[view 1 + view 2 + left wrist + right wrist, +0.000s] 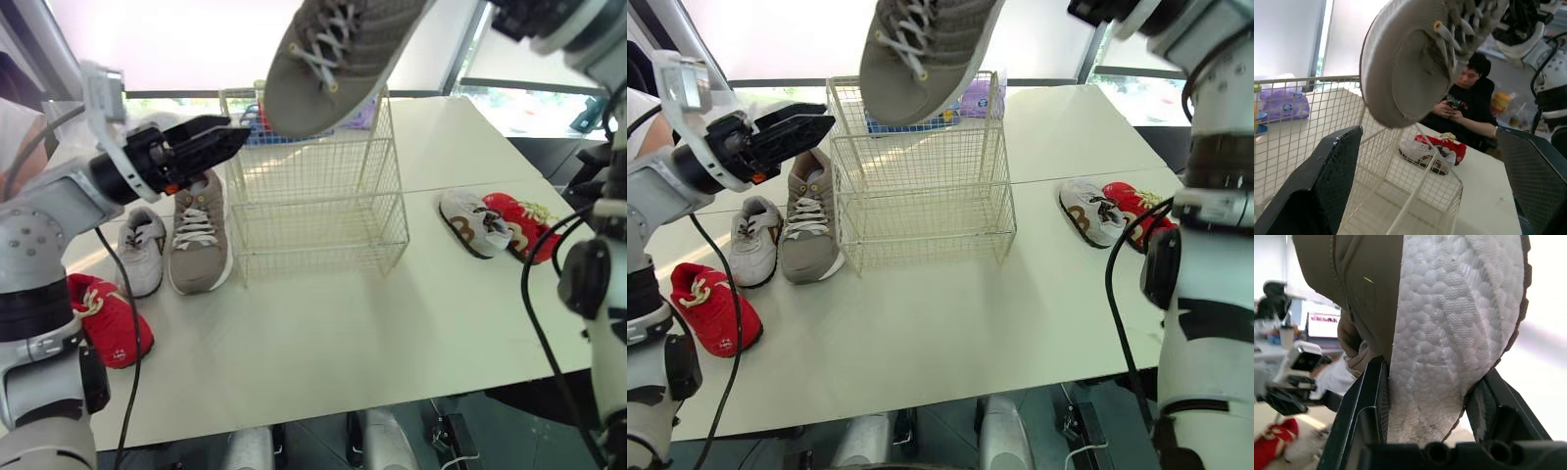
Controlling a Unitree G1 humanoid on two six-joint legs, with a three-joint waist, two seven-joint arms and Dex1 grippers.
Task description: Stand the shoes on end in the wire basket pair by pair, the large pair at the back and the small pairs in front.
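Observation:
My right gripper [1432,372] is shut on the heel of a large taupe shoe [328,54], which hangs toe-down over the top of the wire basket [323,230]. The basket holds no shoes. Its mate [199,235] lies flat on the table left of the basket, next to a small white shoe [142,250] and a small red shoe [110,321]. Another small white shoe [472,223] and red shoe [519,225] lie to the basket's right. My left gripper [235,137] hovers open by the basket's upper left corner, holding nothing.
A blue basket [257,129] and a purple object [975,98] sit on the table behind the wire basket. A seated person [1469,105] is beyond the table's right side. Bare tabletop [333,333] stretches in front of the basket.

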